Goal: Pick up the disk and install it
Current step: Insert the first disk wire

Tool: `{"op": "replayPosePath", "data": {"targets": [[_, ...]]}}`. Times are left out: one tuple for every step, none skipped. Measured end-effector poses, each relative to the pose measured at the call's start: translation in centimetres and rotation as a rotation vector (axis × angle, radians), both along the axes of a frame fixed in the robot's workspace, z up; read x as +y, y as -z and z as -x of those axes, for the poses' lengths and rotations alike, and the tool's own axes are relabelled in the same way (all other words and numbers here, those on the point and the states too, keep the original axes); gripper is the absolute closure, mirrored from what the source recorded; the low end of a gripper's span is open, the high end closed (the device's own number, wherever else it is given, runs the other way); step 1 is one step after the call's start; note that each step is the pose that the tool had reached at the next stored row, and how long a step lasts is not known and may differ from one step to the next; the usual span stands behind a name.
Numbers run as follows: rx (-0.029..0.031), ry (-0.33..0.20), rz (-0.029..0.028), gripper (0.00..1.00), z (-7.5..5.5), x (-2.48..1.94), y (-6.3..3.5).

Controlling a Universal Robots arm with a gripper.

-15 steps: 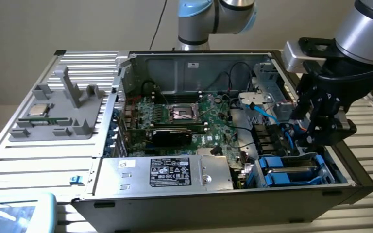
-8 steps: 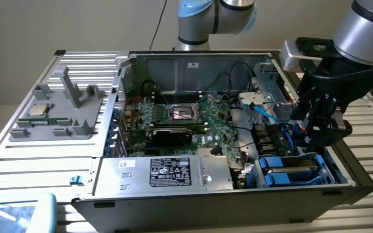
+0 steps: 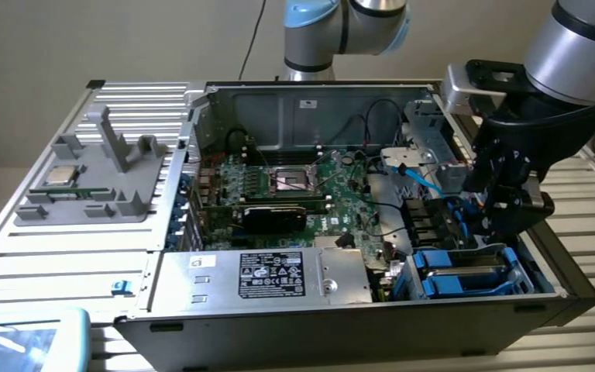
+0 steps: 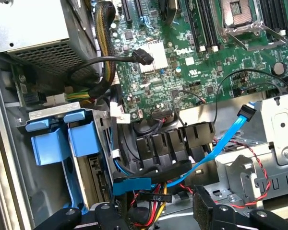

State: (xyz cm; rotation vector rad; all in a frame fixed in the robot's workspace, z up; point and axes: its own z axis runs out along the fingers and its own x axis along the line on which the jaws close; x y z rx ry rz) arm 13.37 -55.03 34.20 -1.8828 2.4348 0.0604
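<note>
Where lettering is legible, the wrist view gives "DELL" in white on the green motherboard [image 4: 192, 48] and "P10" on a black connector [image 4: 153, 197] among the wiring. The black-and-white label on the silver power supply box [image 3: 266, 275] cannot be read.

The open computer case [image 3: 576, 287] lies on a slatted metal counter [image 3: 49, 256]. Contents noted:
- the motherboard with its processor socket [image 3: 295, 180]
- a black expansion card [image 3: 276, 218]
- the power supply box against the near wall
- a drive bay at the exterior view's right

The disk [image 3: 465, 273] sits in that bay at the near right corner of the case, with grey metal showing inside its blue carrier [image 4: 53, 141]. A light-blue data cable [image 4: 216, 151] crosses the area beside the bay, and its plug end lies near a silver metal bracket.

The end effector [image 3: 499, 225] hangs over the case just beside the disk and apart from it, above a bundle of black and coloured wires. Its fingers [image 4: 69, 215] are spread wide and grip nothing.

On the counter at the exterior view's left, a grey fixture tray [image 3: 122, 205] holds a small square silver chip [image 3: 62, 174].
</note>
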Motion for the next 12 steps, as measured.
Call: {"op": "replayPosePath", "data": {"targets": [[-0.0014,0.004,-0.0002,0.35,0.08,0.0,0.01],[-0.0021,0.008,-0.0003,0.35,0.15,0.0,0.02],[-0.003,0.012,-0.0002,0.35,0.2,0.0,0.02],[-0.004,0.017,-0.0001,0.35,0.26,0.01,0.01],[-0.0047,0.021,0.0,0.35,0.33,0.01,0.01],[-0.0057,0.026,-0.0001,0.35,0.38,0.02,0.02],[-0.0077,0.03,-0.0001,0.35,0.42,0.04,0.03],[-0.0109,0.034,-0.0001,0.35,0.46,0.07,0.06],[-0.0142,0.037,-0.0003,0.35,0.5,0.1,0.1],[-0.0181,0.041,-0.0004,0.35,0.53,0.14,0.14],[-0.0224,0.044,-0.0006,0.35,0.57,0.18,0.18],[-0.0263,0.048,-0.0007,0.35,0.6,0.21,0.23]]}}
